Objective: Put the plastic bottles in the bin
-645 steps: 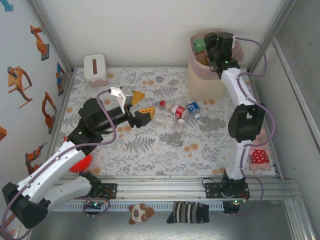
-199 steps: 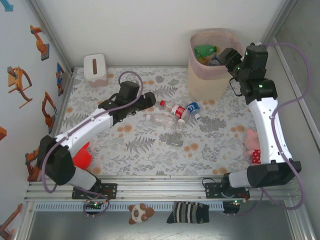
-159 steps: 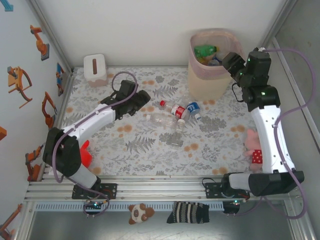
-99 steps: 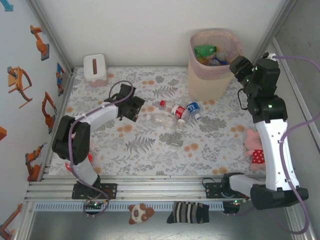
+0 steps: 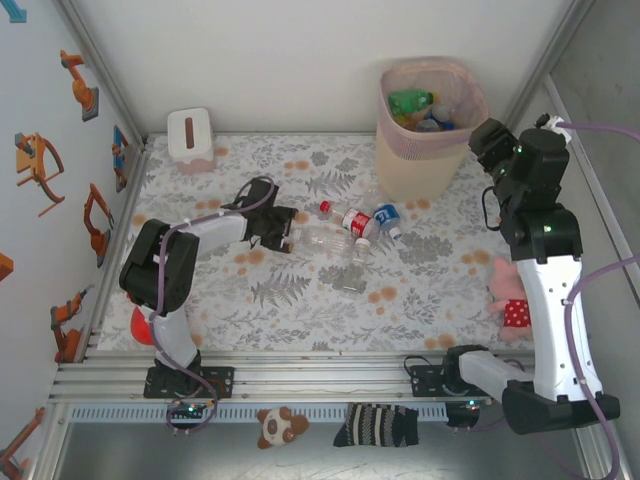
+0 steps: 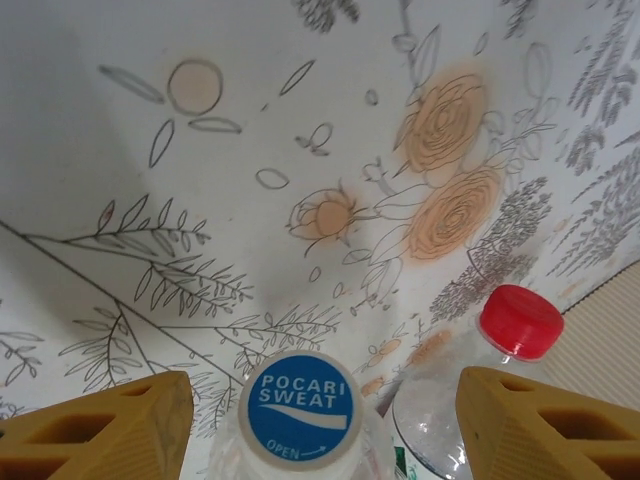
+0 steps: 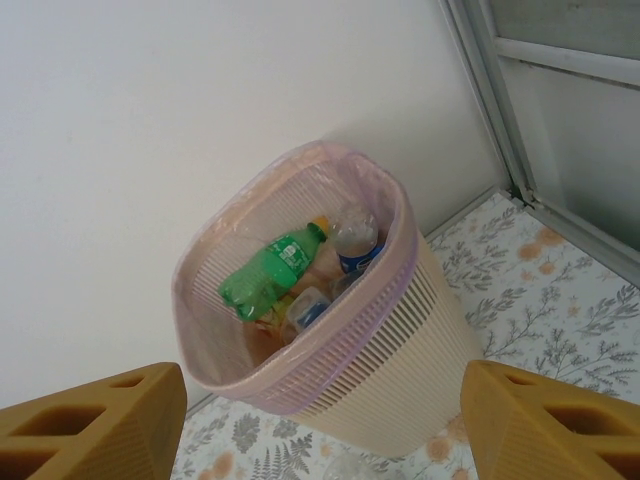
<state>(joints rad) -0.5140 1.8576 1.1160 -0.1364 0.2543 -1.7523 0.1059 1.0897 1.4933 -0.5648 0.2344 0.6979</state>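
Note:
Several plastic bottles lie mid-table: a clear one [image 5: 322, 237], a red-labelled one [image 5: 348, 219], a blue-capped one [image 5: 386, 218] and another clear one [image 5: 347, 281]. My left gripper [image 5: 288, 228] is low at the clear bottle's end. In the left wrist view its blue "Pocari Sweat" cap [image 6: 300, 408] sits between the open fingers [image 6: 100, 430], untouched, with a red-capped bottle [image 6: 518, 322] beside it. The pale bin [image 5: 430, 120] holds a green bottle [image 7: 275, 275] and others. My right gripper [image 5: 487, 137] hangs open and empty to the bin's right, facing the bin [image 7: 400, 350].
A white tissue box [image 5: 190, 135] stands at the back left. A pink plush toy [image 5: 510, 292] lies by the right wall and a red object [image 5: 143, 322] by the left arm's base. A bear toy [image 5: 278, 425] and striped sock [image 5: 375, 425] lie below the rail.
My left arm folded in and brought its gripper down to the clear bottle's cap, jaws narrowing. My right arm drew back to the right, away from over the bin.

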